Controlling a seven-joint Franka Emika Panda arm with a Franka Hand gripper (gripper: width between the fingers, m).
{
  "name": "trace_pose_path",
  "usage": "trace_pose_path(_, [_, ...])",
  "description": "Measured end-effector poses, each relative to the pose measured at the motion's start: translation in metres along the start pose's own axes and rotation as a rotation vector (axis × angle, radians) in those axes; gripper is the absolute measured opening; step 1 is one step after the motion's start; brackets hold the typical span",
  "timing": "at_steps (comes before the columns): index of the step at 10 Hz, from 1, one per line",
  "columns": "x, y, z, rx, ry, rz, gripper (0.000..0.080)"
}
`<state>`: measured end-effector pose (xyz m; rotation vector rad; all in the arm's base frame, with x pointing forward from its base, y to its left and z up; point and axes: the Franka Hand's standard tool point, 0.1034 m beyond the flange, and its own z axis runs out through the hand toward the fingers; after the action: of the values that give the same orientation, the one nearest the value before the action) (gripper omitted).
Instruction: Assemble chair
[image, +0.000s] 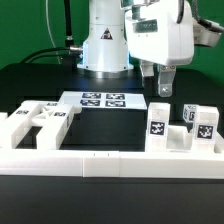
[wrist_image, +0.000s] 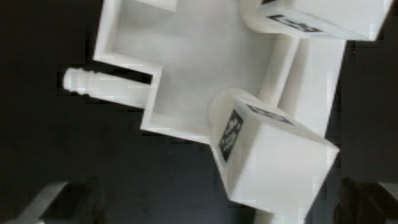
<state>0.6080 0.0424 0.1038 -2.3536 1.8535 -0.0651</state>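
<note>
The chair pieces are white blocky parts with black-and-white tags. A group at the exterior view's right has an upright square post (image: 158, 117) and two more tagged posts (image: 203, 123) on a flat panel (image: 181, 141). Slotted panels (image: 35, 124) lie at the left. My gripper (image: 160, 86) hangs open just above the upright post, not touching it. In the wrist view the post (wrist_image: 276, 150) stands on the slotted panel (wrist_image: 196, 70), which has a short round peg (wrist_image: 98, 82). The gripper (wrist_image: 210, 208) is open, with dark blurred fingers (wrist_image: 54, 205) on either side of the post's end.
A long low white border rail (image: 110, 160) runs along the table's front. The marker board (image: 103, 99) lies flat at the back centre, in front of the robot base (image: 105, 45). The black table (image: 105, 128) shows between the two piece groups.
</note>
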Motion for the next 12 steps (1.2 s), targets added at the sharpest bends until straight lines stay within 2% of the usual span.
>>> trace_pose_path(1, [0.000,0.000,0.003,-0.010,0.005,-0.151,0.0649])
trace_pose_path(2, [-0.003,-0.001,0.002,-0.033,0.002,-0.301,0.0649])
trace_pose_path(4, [-0.010,-0.007,0.001,-0.030,0.002,-0.522,0.0649])
trace_pose_path(7, [-0.006,-0.006,0.001,-0.037,0.005,-0.727,0.0649])
trace_pose_path(8, [-0.006,-0.005,0.002,-0.041,0.007,-0.808,0.0649])
trace_pose_path(10, [-0.006,-0.003,0.006,-0.066,0.023,-1.036,0.0649])
trace_pose_path(12, [-0.005,-0.002,0.006,-0.074,0.024,-1.129,0.0649])
